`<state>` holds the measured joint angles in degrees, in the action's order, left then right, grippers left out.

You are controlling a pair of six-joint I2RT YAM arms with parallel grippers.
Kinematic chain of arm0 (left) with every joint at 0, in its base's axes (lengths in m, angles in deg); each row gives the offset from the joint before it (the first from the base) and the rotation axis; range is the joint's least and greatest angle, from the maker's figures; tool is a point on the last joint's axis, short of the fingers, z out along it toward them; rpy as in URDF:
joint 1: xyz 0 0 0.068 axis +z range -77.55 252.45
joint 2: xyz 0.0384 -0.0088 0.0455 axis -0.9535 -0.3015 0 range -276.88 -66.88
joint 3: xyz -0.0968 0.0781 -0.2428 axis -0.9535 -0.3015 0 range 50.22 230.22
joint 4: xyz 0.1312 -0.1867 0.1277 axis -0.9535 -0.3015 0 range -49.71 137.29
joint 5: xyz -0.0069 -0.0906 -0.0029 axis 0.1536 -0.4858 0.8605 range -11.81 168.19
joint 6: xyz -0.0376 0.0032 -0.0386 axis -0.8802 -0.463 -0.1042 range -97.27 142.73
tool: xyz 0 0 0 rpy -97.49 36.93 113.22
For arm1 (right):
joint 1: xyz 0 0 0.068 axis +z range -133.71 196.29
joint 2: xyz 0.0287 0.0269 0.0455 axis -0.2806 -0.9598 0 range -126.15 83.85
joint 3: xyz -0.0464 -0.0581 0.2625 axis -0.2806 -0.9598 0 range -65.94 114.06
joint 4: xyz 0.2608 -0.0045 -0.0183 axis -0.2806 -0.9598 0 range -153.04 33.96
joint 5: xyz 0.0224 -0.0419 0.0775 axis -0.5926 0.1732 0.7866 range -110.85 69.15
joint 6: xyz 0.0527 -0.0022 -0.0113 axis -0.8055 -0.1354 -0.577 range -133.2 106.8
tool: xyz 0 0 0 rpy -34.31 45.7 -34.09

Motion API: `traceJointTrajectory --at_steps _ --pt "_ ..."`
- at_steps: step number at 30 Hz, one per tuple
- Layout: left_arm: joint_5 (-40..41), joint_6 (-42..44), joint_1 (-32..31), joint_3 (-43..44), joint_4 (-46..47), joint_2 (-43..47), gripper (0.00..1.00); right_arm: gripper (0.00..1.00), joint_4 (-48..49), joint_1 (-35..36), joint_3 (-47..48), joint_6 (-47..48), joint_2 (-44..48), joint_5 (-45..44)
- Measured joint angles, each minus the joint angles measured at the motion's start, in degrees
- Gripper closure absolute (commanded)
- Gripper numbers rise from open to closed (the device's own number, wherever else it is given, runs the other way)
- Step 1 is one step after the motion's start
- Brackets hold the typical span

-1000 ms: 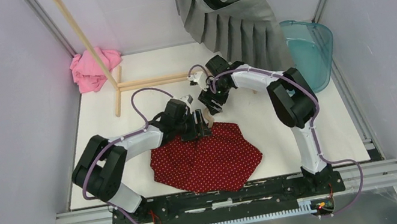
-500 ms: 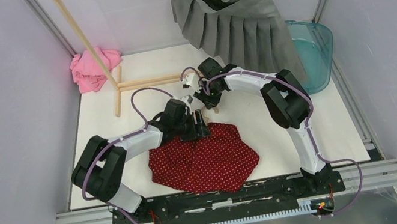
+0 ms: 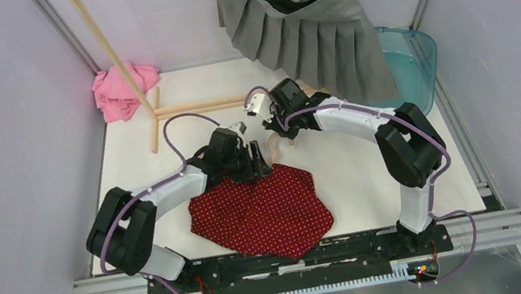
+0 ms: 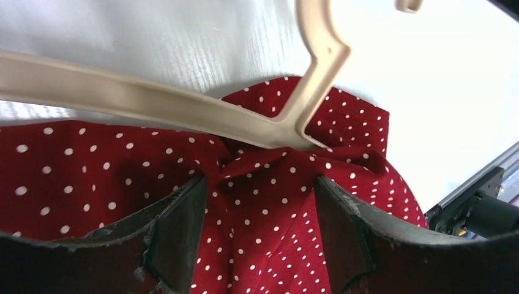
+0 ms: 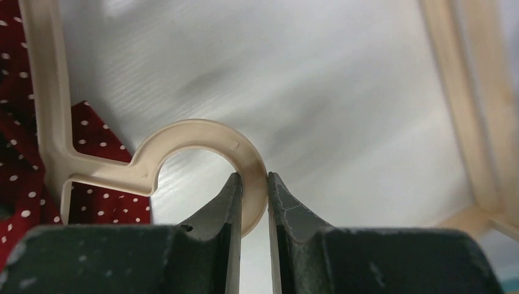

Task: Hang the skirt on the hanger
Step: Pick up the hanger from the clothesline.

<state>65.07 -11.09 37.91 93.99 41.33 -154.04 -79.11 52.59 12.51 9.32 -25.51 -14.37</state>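
Spread flat on the white table [image 3: 373,168]: the red dotted skirt [image 3: 261,215], taken here as the landmark. Lies along the skirt's far edge, touching the cloth with one arm tucked inside the waist: the beige hanger [image 4: 153,101]. Pinches the hanger's hook, just beyond the skirt: right gripper [image 5: 254,180], jaws narrow. Straddles a bunched fold at the skirt's waist: left gripper [image 4: 257,184], jaws wide (nothing held). Early going, apparently; threading and hanging not yet done.

Red dotted skirt [image 3: 261,215] reads as thin matt cloth. The hanger [image 5: 196,133] shows smooth cream plastic, slightly glossy. The tabletop [image 3: 358,178] looks white, finely grained.
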Motion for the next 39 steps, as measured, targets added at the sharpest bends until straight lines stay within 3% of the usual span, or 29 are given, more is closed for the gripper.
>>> traceJointTrajectory --at_steps 8,20,30,39 --pt "1.5 0.4 0.6 1.3 -2.9 3.5 0.25 0.99 0.8 3.5 -1.5 0.2 7.5 -6.1" --pt "-0.1 5.0 2.4 4.2 -0.9 11.3 0.26 0.99 1.4 5.1 -3.4 0.3 8.3 -8.7" --pt "-2.5 4.9 2.9 -8.4 16.7 9.5 0.26 0.99 1.9 5.4 -3.9 0.0 9.1 -8.3" --pt "-5.5 5.0 2.9 -9.9 28.2 6.6 0.26 0.99 1.6 6.3 -3.9 -0.2 11.5 -8.0"
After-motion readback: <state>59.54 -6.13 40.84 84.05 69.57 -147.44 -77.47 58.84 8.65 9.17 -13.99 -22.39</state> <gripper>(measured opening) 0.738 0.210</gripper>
